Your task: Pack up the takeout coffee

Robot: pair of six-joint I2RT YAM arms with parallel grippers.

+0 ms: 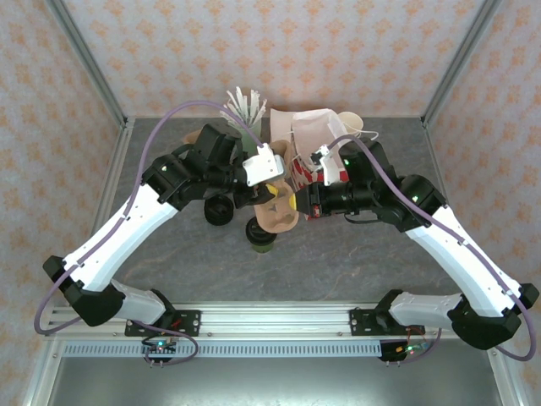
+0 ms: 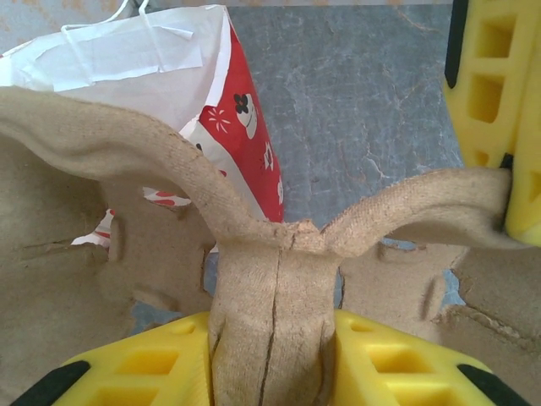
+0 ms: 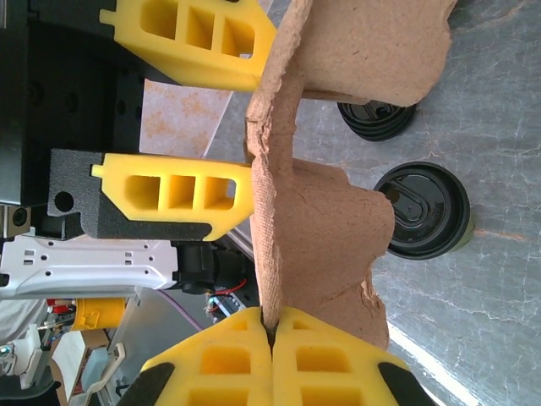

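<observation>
the right gripper [image 3: 271, 342] is closed tight on a thin edge of the brown pulp cup carrier [image 3: 321, 228], its two yellow fingers meeting with only the pulp sheet between them; the carrier stands up out of its tips and is off the table [image 3: 499, 127]; the left gripper [image 2: 275, 355] is on the same carrier from the opposite side, one yellow finger on each side of the thick middle post, both lying against the pulp, so it grips the post; the carrier's ridges spread out to either side just past its fingertips; seen from the left wrist, one finger of the right gripper is at the far right, touching the end of a ridge; the two tools are close together with the carrier between them.

the takeout coffee [image 3: 421, 210], olive-sided with a black lid, stands upright on the table; it is below the carrier and not touched by either tool; from the right gripper it lies past the carrier's far wall, near that wall; a low stack of black lids [image 3: 378, 118] sits on the table beside the cup; the red-and-white bag [image 2: 241, 135] stands just beyond the left gripper's fingertips, behind the carrier's ridge
</observation>
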